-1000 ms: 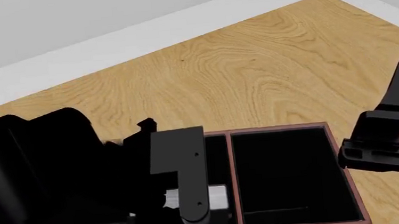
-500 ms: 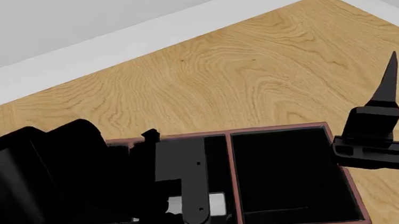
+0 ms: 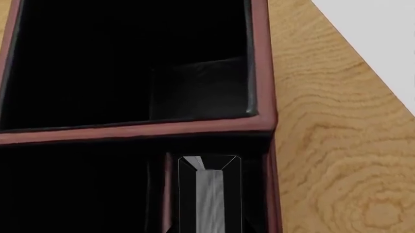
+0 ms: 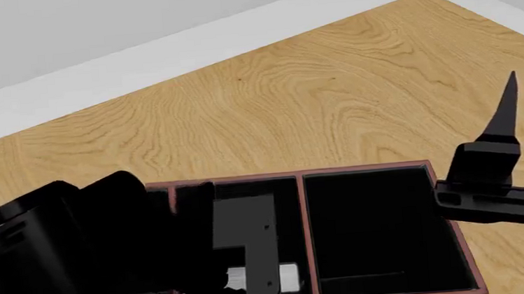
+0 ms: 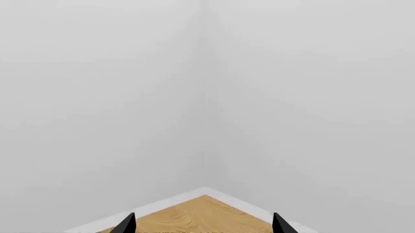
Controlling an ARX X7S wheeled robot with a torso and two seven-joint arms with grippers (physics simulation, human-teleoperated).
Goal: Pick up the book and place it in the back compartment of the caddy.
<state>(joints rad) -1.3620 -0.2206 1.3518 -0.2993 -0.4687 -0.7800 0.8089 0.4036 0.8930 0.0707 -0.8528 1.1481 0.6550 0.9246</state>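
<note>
The dark red caddy (image 4: 367,169) with black insides fills the bottom of the head view. My left gripper (image 4: 249,260) reaches down into its narrow middle compartment. It is shut on the book (image 4: 288,277), whose white page edges show beside the black fingers. In the left wrist view the book (image 3: 209,194) stands on edge in a narrow slot, close to the caddy's outer wall (image 3: 265,73). A red divider (image 3: 129,132) separates that slot from a large compartment. My right gripper (image 4: 505,110) is open beside the caddy's right end, pointing upward. Its fingertips (image 5: 126,224) frame only floor and wall.
The caddy rests on a wooden floor (image 4: 333,92). A white baseboard and grey walls (image 4: 140,23) run behind it and meet in a corner at the upper right. My left arm (image 4: 65,254) hides the caddy's left end.
My left arm has sunk lower with the book, which now sits deeper in the caddy's narrow compartment. The right gripper has drifted slightly left.
</note>
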